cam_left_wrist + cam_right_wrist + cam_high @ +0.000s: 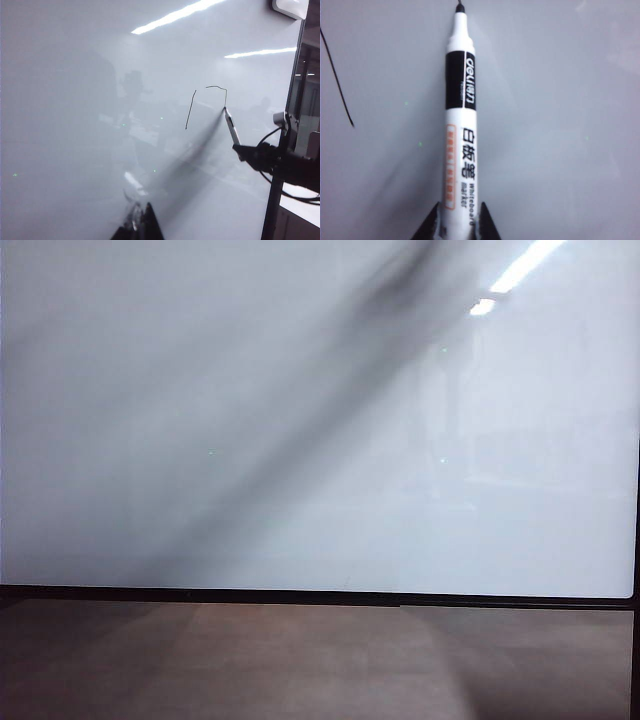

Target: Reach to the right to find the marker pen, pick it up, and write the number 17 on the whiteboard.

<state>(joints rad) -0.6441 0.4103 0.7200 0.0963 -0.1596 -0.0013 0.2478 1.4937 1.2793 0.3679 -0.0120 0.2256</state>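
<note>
On the whiteboard the 1 stood done and the 7's top bar drawn — its downstroke partly done — the right gripper clamping the marker, tip touching; the left gripper idled below, jaws seemingly together.

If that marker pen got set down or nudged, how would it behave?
The marker pen, held in the right end effector, looks straight and round, so it is probably stiff and would likely roll. Its glossy barrel may be slippery. It seems light, carried tip-first at the whiteboard.
</note>
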